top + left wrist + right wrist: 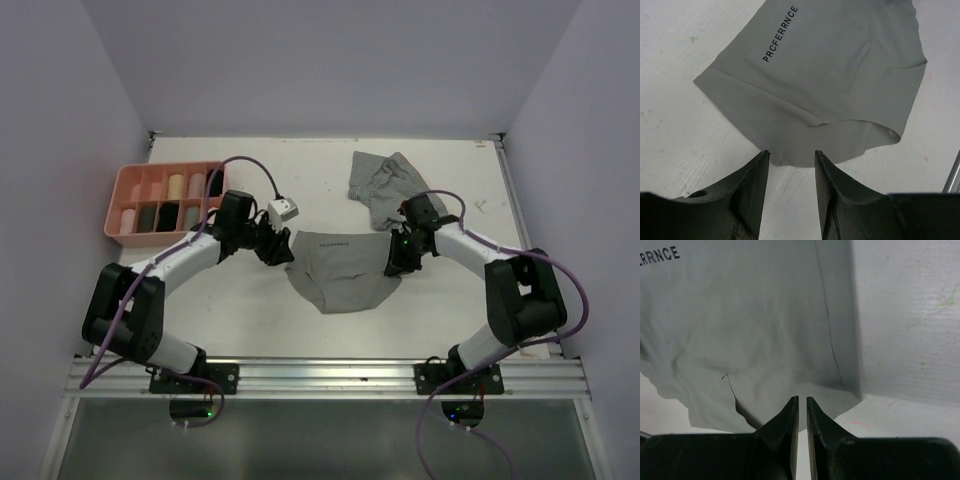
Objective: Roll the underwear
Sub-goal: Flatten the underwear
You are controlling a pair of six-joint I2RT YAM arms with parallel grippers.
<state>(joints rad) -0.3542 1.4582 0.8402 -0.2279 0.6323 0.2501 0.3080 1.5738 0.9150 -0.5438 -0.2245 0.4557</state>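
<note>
A plain grey underwear (pixel 345 270) with printed letters on its waistband lies spread flat mid-table. My left gripper (pixel 283 250) sits at its left edge. In the left wrist view the left gripper (pixel 791 154) is open, with the underwear's (pixel 830 75) hem just past the fingertips and bare table between them. My right gripper (pixel 395 262) is at the garment's right edge. In the right wrist view the right gripper (pixel 802 399) has its jaws a narrow slit apart, holding nothing, tips over the underwear's (pixel 740 315) corner. A second, striped grey underwear (pixel 385 180) lies crumpled behind.
A pink compartment tray (pixel 118 205) with several rolled garments stands at the back left, close behind my left arm. White walls close off the table (pixel 250 320) at the back and both sides. A metal rail runs along the near edge.
</note>
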